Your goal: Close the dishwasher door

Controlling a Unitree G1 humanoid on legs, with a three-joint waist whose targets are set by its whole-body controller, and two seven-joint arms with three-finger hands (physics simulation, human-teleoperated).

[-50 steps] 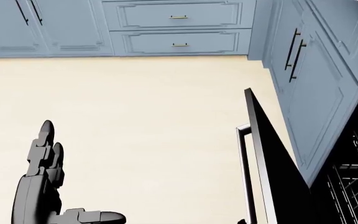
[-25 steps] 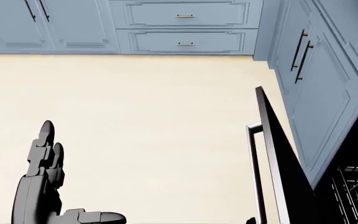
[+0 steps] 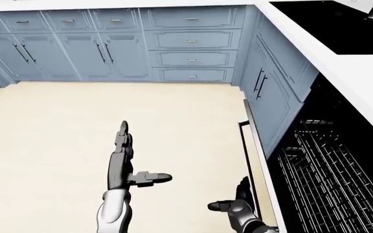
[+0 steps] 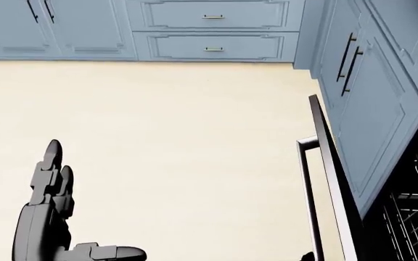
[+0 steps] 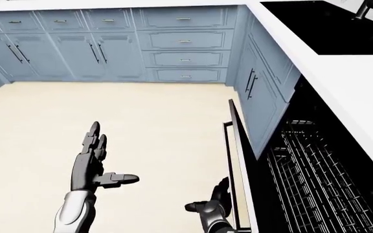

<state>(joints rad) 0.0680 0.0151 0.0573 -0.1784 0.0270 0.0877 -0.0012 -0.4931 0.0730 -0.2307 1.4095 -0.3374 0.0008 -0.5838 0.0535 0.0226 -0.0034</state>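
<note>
The dishwasher door (image 3: 256, 160) is dark with a metal bar handle (image 3: 243, 145) on its outer face and stands partly raised, near upright, at the right of both eye views. Its wire racks (image 3: 329, 174) show inside the open dishwasher. In the head view the door's edge (image 4: 332, 179) runs along the right. My right hand (image 3: 241, 201) is open, its fingers against the door's outer face near the handle's lower end. My left hand (image 3: 123, 160) is open and empty, held out over the floor, well left of the door.
Blue cabinets and drawers (image 3: 191, 43) line the top of the views and the right side (image 3: 264, 92). A white counter (image 3: 348, 63) with a black sink (image 3: 329, 24) runs above the dishwasher. Beige floor (image 3: 57, 131) spreads to the left.
The door has swung more upright toward the dishwasher, its edge moving rightward in the head view. The view has shifted slightly. The left hand has not moved.
</note>
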